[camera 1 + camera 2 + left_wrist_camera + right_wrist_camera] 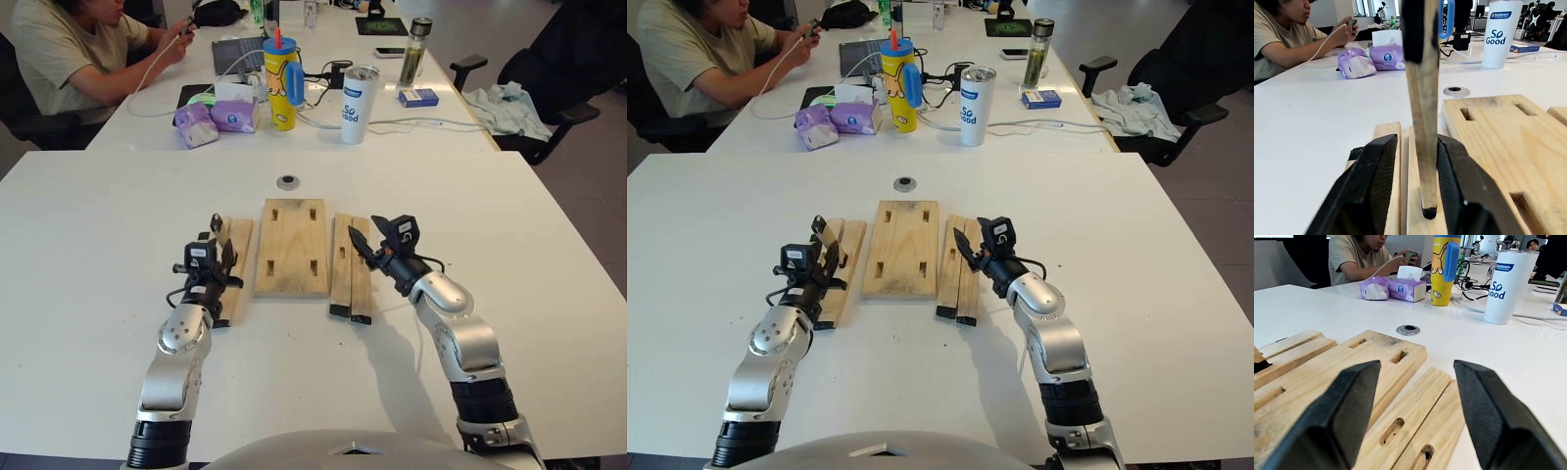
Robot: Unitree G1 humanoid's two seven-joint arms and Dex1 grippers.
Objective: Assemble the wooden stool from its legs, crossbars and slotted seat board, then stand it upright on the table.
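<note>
A white counter (98, 245) is spread beneath both arms. The left gripper (1418, 147) is opening around a slim crossbar (1420, 98), which is upright with its dark lower end at the left pair of legs (238, 245). The right gripper (1416, 366) is held over the right pair of legs (351, 279), its fingers set wide apart. Between the pairs, the slotted seat board (293, 245) is laid flat.

- Bare table (88, 264) wide open outside both plank groups, and in front, nearer the robot.
- Board (292, 247) flat in the middle, with only narrow gaps to the left planks (241, 235) and right planks (351, 279).
- Beyond the board, open room around a flush grommet (287, 182).
- Between the left gripper (220, 245) fingers, 1 upright stick (1422, 147) taking most of the gap.
- Free gap between the spread right gripper (364, 240) fingers, above the 2 right planks.
</note>
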